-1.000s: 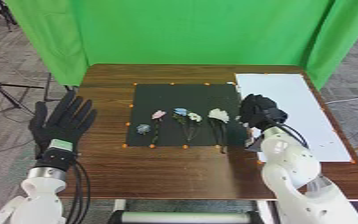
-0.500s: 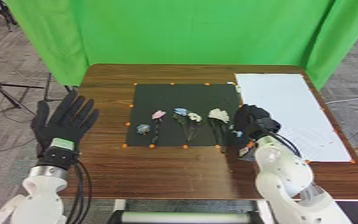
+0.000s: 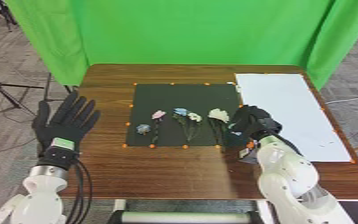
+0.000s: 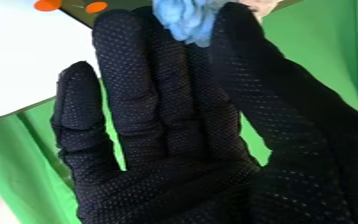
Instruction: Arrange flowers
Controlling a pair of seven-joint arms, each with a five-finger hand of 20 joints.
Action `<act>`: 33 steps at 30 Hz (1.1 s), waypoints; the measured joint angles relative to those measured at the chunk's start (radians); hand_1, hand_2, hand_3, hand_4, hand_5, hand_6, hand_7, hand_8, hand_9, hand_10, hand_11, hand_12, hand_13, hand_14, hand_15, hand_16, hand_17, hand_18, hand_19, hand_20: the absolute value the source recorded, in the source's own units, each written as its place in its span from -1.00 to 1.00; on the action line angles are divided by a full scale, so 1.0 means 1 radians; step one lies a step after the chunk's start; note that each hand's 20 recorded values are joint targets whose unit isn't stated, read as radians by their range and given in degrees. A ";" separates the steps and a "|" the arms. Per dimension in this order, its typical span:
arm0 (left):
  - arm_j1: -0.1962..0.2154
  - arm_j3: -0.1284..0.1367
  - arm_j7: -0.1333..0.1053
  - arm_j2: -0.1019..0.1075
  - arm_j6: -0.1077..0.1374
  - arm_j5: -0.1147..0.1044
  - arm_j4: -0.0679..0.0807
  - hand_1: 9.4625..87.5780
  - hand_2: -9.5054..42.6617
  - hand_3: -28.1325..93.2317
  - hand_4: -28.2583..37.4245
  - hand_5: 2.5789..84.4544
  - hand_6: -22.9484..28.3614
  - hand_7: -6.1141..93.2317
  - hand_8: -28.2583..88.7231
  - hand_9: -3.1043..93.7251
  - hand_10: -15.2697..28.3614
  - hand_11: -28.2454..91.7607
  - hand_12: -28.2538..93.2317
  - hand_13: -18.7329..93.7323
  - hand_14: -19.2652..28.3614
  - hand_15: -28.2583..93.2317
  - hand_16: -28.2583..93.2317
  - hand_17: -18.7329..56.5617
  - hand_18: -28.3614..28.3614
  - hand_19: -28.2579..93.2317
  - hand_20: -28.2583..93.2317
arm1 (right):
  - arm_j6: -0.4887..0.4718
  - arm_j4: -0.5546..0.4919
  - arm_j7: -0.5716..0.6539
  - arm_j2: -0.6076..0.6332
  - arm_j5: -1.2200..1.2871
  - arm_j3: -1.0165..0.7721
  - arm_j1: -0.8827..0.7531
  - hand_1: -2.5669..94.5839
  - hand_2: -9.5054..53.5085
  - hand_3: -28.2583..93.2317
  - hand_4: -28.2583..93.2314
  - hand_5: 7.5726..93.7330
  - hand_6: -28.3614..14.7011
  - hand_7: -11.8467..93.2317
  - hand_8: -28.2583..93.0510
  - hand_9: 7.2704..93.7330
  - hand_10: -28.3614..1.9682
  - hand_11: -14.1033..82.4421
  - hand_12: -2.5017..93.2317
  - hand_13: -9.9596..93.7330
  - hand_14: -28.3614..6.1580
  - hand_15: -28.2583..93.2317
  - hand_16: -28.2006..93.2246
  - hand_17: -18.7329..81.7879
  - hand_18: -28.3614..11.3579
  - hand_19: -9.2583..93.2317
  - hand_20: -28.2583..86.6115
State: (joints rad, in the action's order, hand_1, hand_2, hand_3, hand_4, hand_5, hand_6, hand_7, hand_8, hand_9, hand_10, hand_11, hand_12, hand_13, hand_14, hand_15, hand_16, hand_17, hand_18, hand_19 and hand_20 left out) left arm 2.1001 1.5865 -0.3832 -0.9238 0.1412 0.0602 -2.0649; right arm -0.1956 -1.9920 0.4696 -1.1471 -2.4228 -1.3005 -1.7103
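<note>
In the head view, my right hand (image 3: 252, 119) is over the right edge of the black mat (image 3: 171, 137), beside the white flower (image 3: 218, 115). A bit of blue shows by its fingers. In the right wrist view, a light blue flower (image 4: 186, 19) sits between the thumb and fingertips of my right hand (image 4: 171, 185), pinched there; its stem is hidden. Left of the white flower lie a blue-and-white pair (image 3: 193, 117), a pink flower (image 3: 159, 115) and a small blue flower (image 3: 143, 129). My left hand (image 3: 62, 125) is open at the table's left edge, fingers straight.
A white sheet (image 3: 291, 95) covers the right part of the brown table (image 3: 158, 175). Orange dots line the mat and sheet edges. A small white piece (image 3: 238, 88) lies near the mat's upper right corner. A green curtain (image 3: 193, 35) hangs behind.
My right hand has moved left and a little nearer the front edge, from the sheet toward the mat's right side, with the blue flower. My left hand has barely moved.
</note>
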 measured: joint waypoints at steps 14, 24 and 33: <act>0.003 -0.001 -0.006 0.006 0.000 -0.009 0.000 -0.61 -0.11 0.64 -1.00 -0.17 0.13 -0.57 -0.69 -0.22 0.33 -0.17 -0.37 -0.21 0.42 0.06 -0.68 -0.64 0.51 0.03 -0.39 | 0.049 -0.028 -0.017 -0.007 0.061 -0.021 -0.016 -0.45 -0.70 0.77 -0.96 -0.02 0.09 -0.46 -0.72 0.02 -0.24 -0.41 -0.60 0.05 -0.25 0.23 -0.25 -0.17 -0.58 0.48 0.00; 0.040 0.037 -0.002 0.014 -0.003 0.090 -0.013 -0.65 -0.07 0.60 -1.00 -0.19 0.10 -0.65 -0.69 -0.28 0.25 -0.26 -0.41 -0.29 0.30 -0.10 -0.69 -0.63 0.46 -0.01 -0.40 | 0.085 0.012 -0.507 -0.043 0.435 -0.331 -0.104 -0.78 -0.47 0.80 -1.00 -0.32 0.17 -0.51 -0.71 -0.34 0.06 -0.59 -0.69 -0.27 -0.25 -0.21 -0.28 -0.34 -0.49 -0.04 -0.19; 0.143 0.121 -0.029 0.016 -0.013 0.123 -0.048 -0.67 -0.08 0.61 -1.00 -0.21 0.08 -0.66 -0.68 -0.32 0.23 -0.28 -0.43 -0.32 0.26 -0.15 -0.68 -0.62 0.43 -0.04 -0.40 | 0.252 0.040 -0.565 -0.058 0.891 -0.319 -0.128 -0.92 -0.48 0.76 -1.00 -0.30 0.18 -0.54 -0.72 -0.33 0.05 -0.61 -0.72 -0.26 -0.18 -0.30 -0.24 -0.34 -0.46 -0.16 -0.18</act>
State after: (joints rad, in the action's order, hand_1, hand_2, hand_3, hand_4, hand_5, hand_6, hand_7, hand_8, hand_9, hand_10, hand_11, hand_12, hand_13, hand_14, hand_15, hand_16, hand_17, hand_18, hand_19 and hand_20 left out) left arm 2.2434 1.7079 -0.4121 -0.9076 0.1286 0.1836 -2.1131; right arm 0.0560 -1.9525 -0.0949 -1.2047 -1.5316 -1.6199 -1.8383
